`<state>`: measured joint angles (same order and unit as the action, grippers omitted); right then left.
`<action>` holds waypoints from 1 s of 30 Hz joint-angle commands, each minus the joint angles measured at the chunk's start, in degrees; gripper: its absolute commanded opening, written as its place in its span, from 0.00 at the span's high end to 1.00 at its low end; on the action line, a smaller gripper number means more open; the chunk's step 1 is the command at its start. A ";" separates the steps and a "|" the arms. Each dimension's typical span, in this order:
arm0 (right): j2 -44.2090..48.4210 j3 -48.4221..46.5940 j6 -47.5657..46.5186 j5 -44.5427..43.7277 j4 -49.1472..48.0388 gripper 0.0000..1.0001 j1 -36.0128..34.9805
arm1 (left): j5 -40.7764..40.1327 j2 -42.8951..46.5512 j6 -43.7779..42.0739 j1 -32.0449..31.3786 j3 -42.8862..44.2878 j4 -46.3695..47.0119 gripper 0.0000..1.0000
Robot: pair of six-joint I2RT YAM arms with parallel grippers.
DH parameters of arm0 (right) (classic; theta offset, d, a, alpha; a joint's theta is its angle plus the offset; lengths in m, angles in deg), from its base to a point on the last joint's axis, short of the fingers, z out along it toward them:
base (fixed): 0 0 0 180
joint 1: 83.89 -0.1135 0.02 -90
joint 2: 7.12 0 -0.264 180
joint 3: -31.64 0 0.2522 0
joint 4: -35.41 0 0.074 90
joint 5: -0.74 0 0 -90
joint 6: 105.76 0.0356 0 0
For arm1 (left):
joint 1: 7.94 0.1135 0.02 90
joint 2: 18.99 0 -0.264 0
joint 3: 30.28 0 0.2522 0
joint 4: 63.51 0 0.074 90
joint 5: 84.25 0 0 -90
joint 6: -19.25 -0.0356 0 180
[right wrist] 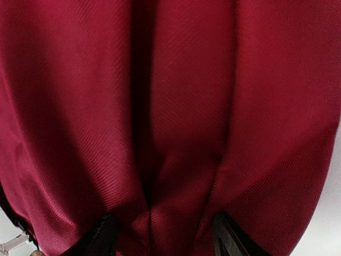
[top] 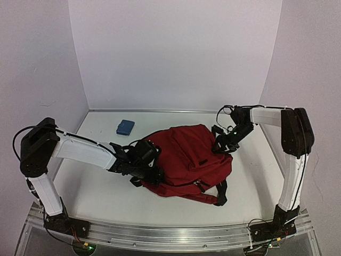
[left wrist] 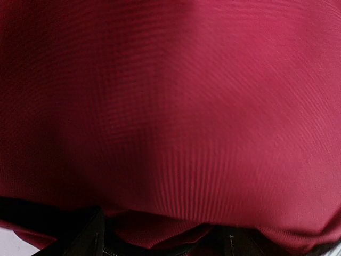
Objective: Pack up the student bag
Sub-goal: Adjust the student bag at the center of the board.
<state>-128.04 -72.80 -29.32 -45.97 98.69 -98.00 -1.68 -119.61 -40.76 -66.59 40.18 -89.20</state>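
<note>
Both grippers meet the large dark red soft fabric backpack (top: pixel 186 154), which lies between the arms on the white table (top: pixel 101 186). The right gripper (top: pixel 221 143) has its fingers (right wrist: pixel 101 237) apart either side of a gathered fold, though a real pinch is unclear. I cannot tell how the left gripper (top: pixel 151 160) stands (cloth fills its view). A shallow bite on slack cloth could slip, and uneven pulls could drag the bag.
</note>
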 commanded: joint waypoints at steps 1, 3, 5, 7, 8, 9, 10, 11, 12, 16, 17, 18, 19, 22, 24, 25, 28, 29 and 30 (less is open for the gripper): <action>8.39 9.76 -1.49 6.02 4.18 0.38 -1.19 | 0.17 -5.64 -3.85 5.61 7.21 2.41 0.25; 11.27 13.44 -1.55 7.65 4.07 0.37 -2.29 | 0.62 -7.84 -5.92 8.02 11.12 2.47 0.25; 13.18 16.11 -1.46 9.97 4.00 0.35 -3.90 | 2.36 -10.04 -7.38 11.04 14.27 3.78 0.24; 14.10 17.69 -1.19 12.49 3.80 0.33 -5.97 | 5.01 -11.70 -8.30 13.72 16.12 6.48 0.24; 14.44 18.16 -1.11 13.41 3.69 0.33 -7.34 | 6.22 -12.46 -8.87 14.84 17.06 7.81 0.23; 14.72 18.48 -1.00 13.97 3.47 0.32 -9.01 | 7.01 -13.25 -9.75 15.62 18.47 8.24 0.23; 15.06 18.69 -0.88 14.28 3.19 0.31 -10.75 | 7.22 -13.97 -10.59 16.07 19.92 8.25 0.22; 15.39 18.84 -0.77 14.53 2.83 0.31 -12.58 | 7.63 -14.61 -11.47 16.41 21.62 7.69 0.22; 15.80 18.83 -0.67 14.70 2.56 0.31 -14.10 | 8.63 -15.09 -12.41 16.56 23.48 6.81 0.22; 18.06 16.24 0.62 15.61 2.73 0.28 -16.65 | 8.83 -12.90 -13.93 16.55 25.21 4.78 0.19; 19.23 15.13 0.61 15.17 2.86 0.27 -16.60 | 8.59 -11.34 -13.74 16.56 24.19 5.11 0.18; 20.41 13.85 0.25 14.30 3.13 0.26 -16.53 | 8.37 -9.89 -13.42 16.56 22.47 5.36 0.17; 21.92 12.61 -0.03 13.45 3.41 0.25 -16.40 | 8.06 -8.03 -12.81 16.55 20.51 5.64 0.16; 24.31 8.63 -0.01 12.66 3.69 0.19 -11.87 | 8.49 -0.83 -8.70 16.55 12.26 8.85 0.15; 23.20 5.42 0.34 12.36 4.02 0.17 -7.09 | 9.77 4.51 -5.38 16.54 4.80 12.07 0.14; 22.16 4.05 0.41 11.73 4.10 0.17 -5.00 | 10.34 7.10 -3.69 16.53 1.85 13.42 0.14; 18.54 1.58 0.47 5.28 4.12 0.17 -2.52 | 13.25 13.12 1.31 16.33 -5.74 16.81 0.15; 17.17 1.17 0.18 3.17 4.13 0.18 -2.36 | 14.03 14.46 2.68 16.19 -7.56 17.39 0.16; 16.04 1.11 -0.21 1.83 4.09 0.18 -2.30 | 14.43 15.34 3.86 15.90 -8.98 17.57 0.16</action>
<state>-107.03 -70.26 -28.76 -36.59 101.67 -101.01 8.92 -109.16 -44.20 -50.27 36.40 -77.54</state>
